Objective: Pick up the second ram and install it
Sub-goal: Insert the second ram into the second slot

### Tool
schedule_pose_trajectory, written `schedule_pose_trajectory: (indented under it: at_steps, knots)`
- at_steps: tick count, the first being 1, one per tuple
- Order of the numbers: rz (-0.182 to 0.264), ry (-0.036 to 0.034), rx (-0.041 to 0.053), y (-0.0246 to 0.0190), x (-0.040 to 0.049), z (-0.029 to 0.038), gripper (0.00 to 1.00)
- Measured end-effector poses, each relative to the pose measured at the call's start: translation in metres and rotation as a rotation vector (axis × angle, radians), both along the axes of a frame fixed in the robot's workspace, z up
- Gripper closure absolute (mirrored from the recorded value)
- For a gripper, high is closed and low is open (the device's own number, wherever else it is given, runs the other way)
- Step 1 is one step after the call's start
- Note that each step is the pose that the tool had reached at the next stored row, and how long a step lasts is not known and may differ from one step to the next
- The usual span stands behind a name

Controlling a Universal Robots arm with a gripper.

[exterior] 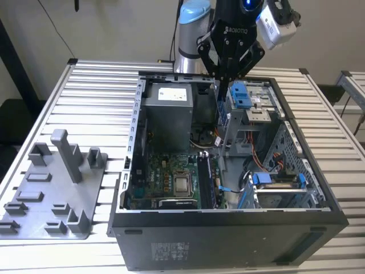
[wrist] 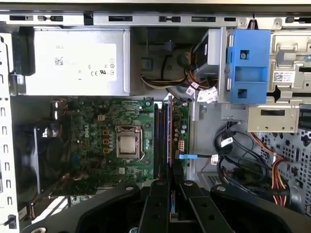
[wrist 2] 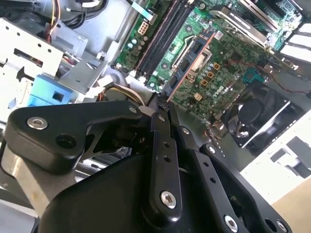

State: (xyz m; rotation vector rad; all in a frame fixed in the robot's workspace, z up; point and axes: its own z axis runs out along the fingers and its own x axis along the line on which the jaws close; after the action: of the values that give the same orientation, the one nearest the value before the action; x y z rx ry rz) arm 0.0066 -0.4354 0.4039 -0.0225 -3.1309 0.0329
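My gripper [exterior: 223,91] hangs over the open computer case [exterior: 228,240], shut on the second ram [exterior: 219,114]. The stick hangs below the fingertips as a thin dark strip. In the first wrist view I see the ram edge-on, a narrow line [wrist: 170,141] running out from between the closed fingers [wrist 2: 163,104]. In the first wrist view that line lies over the long black memory slots [wrist: 159,141] on the green motherboard [wrist: 97,145]. The stick is above the board, apart from the slots. I cannot tell whether another stick sits in the slots.
A grey power supply [exterior: 168,111] fills the case's far corner and a blue drive caddy [exterior: 242,94] stands close beside the gripper. The CPU socket [wrist: 128,145], a fan [wrist: 41,150] and loose cables [wrist: 233,155] surround the slots. A grey fixture tray [exterior: 51,188] lies at the exterior view's left.
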Motion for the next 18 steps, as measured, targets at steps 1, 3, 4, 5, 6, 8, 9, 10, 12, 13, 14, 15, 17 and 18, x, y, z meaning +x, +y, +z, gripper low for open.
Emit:
schedule_pose_trajectory:
  at_steps: [1,3,4,5,6,8,9,10,12,13,14,15,17,18]
  knots:
    - [0.0,0.0001,0.0001,0.0,0.0,-0.0018,0.86]
    - [0.0,0.0001,0.0002,0.0,0.0,-0.0056,0.86]
    - [0.0,0.0001,0.0,0.0,0.0,-0.0074,0.86]
    - [0.0,0.0001,0.0,-0.0001,0.0,-0.0092,0.86]
    - [0.0,0.0001,0.0001,-0.0001,0.0,-0.011,0.86]
    - [0.0,0.0002,0.0001,-0.0003,0.0,-0.0142,0.86]
    - [0.0,0.0003,0.0002,-0.0007,0.0,-0.0157,0.86]
    - [0.0,0.0004,0.0,-0.001,-0.0001,-0.017,0.86]
    - [0.0,0.0005,0.0,-0.0011,-0.0001,-0.0202,0.86]
    - [0.0,0.0006,0.0002,-0.0012,0.0,-0.022,0.86]
    - [0.0,0.0008,0.0001,-0.0013,0.0,-0.024,0.86]
    - [0.0,0.0009,0.0001,-0.0013,0.0,-0.0258,0.86]
    - [0.0,0.0011,-0.0006,-0.0013,0.0,-0.0286,0.86]
    - [0.0,0.0011,-0.0011,-0.0014,0.0,-0.0299,0.86]
